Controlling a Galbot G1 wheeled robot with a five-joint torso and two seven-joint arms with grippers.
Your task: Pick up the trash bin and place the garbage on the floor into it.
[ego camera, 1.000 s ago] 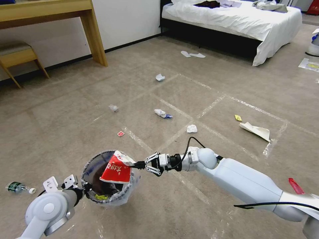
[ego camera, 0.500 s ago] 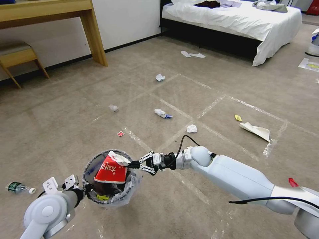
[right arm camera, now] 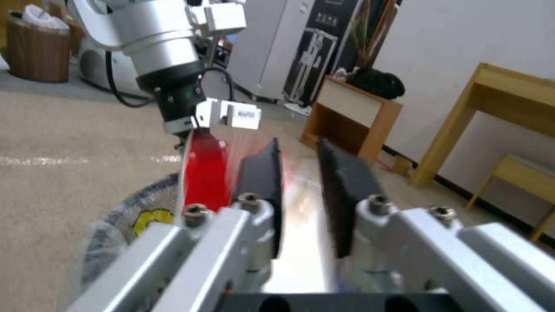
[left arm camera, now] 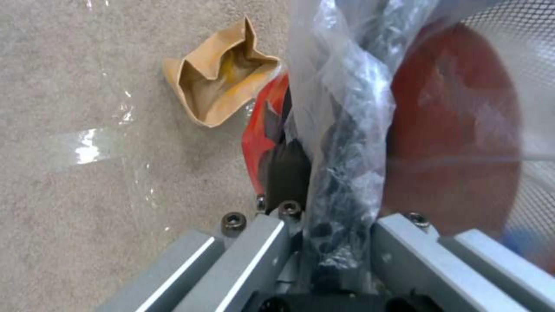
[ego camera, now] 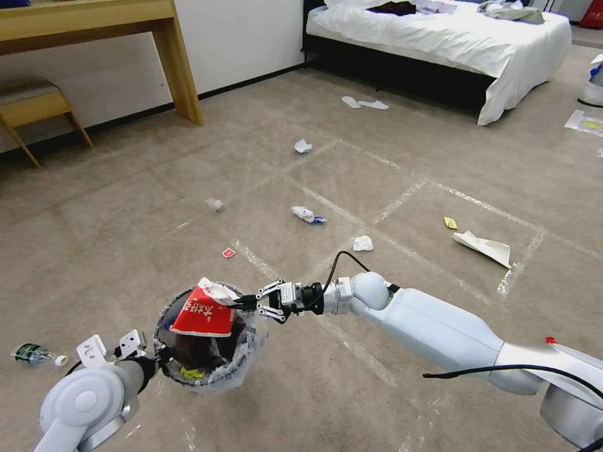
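With the crushed cup [ego camera: 204, 312] over the trash bin [ego camera: 242, 363], the right hand [ego camera: 247, 304] is opening to release it; the left hand [ego camera: 157, 356] grips the rim. Tissues [ego camera: 362, 243] beyond lie uncollected.

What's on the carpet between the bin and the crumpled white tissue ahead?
In the head view, only bare beige carpet crossed by shiny tape lines lies between the plastic-lined round bin and the crumpled white tissue; no litter.

Place: bedroom
Signs: bed [ego camera: 452, 44] with white sheets, wooden desk [ego camera: 94, 28], stool [ego camera: 34, 103], carpet [ego camera: 157, 188], slippers [ego camera: 364, 103]
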